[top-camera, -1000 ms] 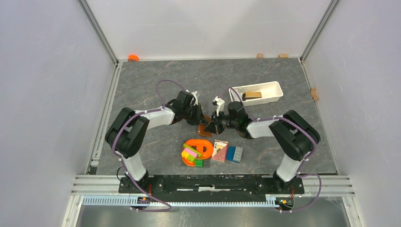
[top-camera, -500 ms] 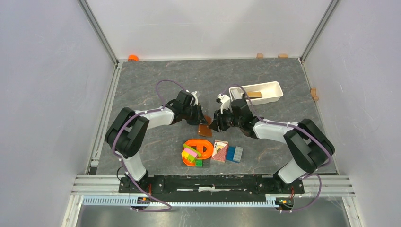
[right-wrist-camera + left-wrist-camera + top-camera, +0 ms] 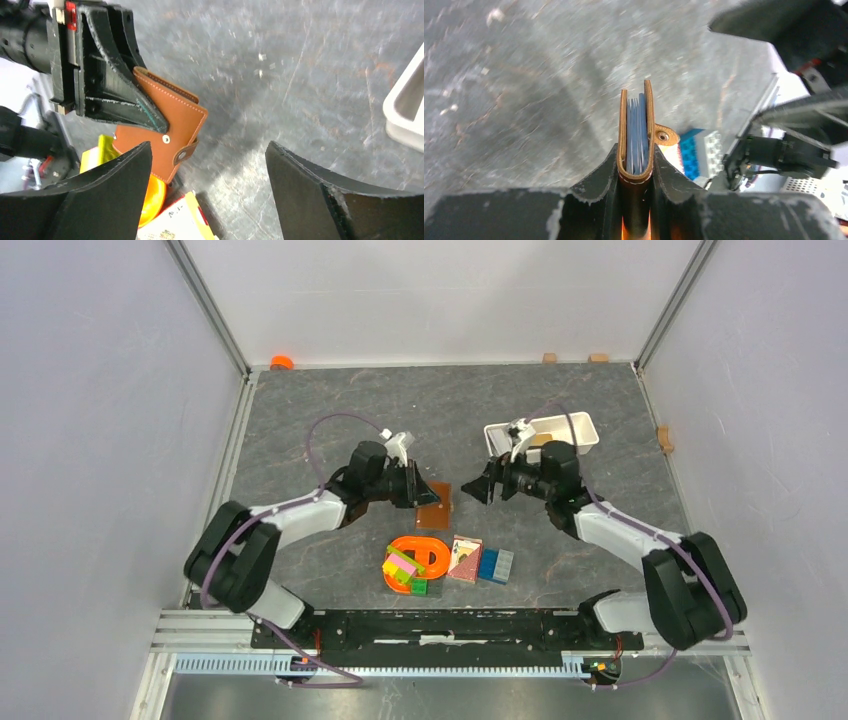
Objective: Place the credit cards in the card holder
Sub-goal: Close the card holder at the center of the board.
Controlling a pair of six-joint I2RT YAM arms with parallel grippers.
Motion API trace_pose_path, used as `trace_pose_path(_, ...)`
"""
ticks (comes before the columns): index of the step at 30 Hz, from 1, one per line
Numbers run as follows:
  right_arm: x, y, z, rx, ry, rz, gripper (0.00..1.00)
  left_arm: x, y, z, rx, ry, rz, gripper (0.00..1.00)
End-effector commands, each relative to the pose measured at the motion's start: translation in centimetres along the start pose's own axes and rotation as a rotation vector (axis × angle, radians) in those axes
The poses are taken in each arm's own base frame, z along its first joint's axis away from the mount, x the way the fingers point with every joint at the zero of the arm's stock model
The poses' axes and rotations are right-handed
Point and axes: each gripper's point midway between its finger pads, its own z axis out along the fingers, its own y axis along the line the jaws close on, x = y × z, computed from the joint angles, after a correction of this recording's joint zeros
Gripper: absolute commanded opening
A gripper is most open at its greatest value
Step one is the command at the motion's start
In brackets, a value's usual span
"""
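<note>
One brown card holder (image 3: 434,503) holds a stack of blue credit cards (image 3: 638,135), seen edge-on and packed too tightly to count exactly. On the one table (image 3: 330,410) there are one white tray (image 3: 585,426) near the far right corner, one red card pack (image 3: 465,558), two studded blocks (image 3: 496,565) beside it, one orange ring toy (image 3: 428,548), one orange cap (image 3: 281,362) at the far left corner, and three tan pieces (image 3: 549,357) along the far and right edges.

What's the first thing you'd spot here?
The brown wallet in the middle of the table, pinched by the left gripper with blue cards tucked inside. Facing it, the right gripper hangs wide open and empty, and bright toys sit nearer the front edge.
</note>
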Motion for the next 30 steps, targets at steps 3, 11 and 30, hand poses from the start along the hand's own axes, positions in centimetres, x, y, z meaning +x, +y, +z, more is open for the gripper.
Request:
trace_pose_path(3, -7.0, 6.2, -3.9, -0.320, -0.166, -0.141, 0.95, -6.7, -10.3, -4.8, 0.303, -0.185, 0.158, 0.02)
trace_pose_path(11, -10.1, 10.4, -6.8, -0.453, -0.245, -0.202, 0.98, -6.4, -17.7, -11.1, 0.553, -0.138, 0.254, 0.03)
trace_pose_path(30, -9.0, 17.0, -9.8, -0.890, -0.243, -0.041, 0.67, -3.0, -18.7, -12.5, 0.632, -0.069, 0.420, 0.04)
